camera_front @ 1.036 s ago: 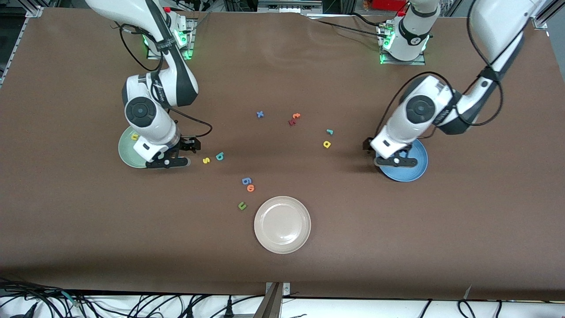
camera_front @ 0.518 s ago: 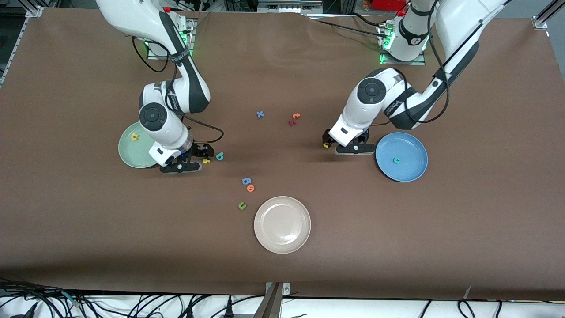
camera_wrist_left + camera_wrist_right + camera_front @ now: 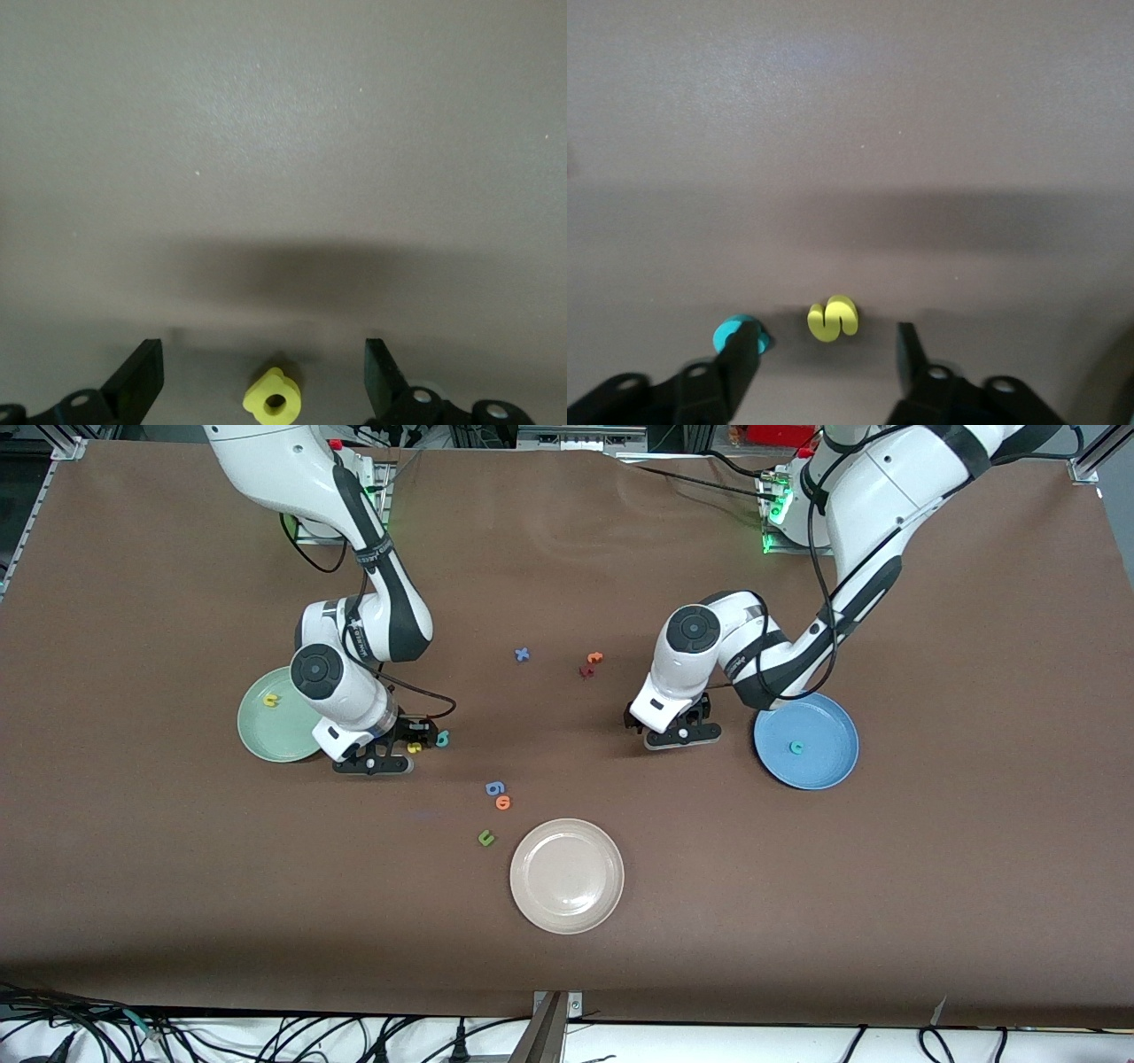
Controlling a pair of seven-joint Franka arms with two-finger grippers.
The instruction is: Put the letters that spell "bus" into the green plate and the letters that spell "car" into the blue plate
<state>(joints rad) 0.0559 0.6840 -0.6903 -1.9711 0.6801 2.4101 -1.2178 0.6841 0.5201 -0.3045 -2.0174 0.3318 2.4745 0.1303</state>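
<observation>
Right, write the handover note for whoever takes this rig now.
Left gripper: open, low at the table, fingers either side of the yellow a, not gripping it.
Right gripper: open, low at the table, fingers either side of the yellow s; the teal b lies just beside one finger.
Done: yellow u lies in the green plate; teal c lies in the blue plate.
Left: s and b into the green plate; a and r into the blue plate. The r is hidden behind the left arm in the front view.
</observation>
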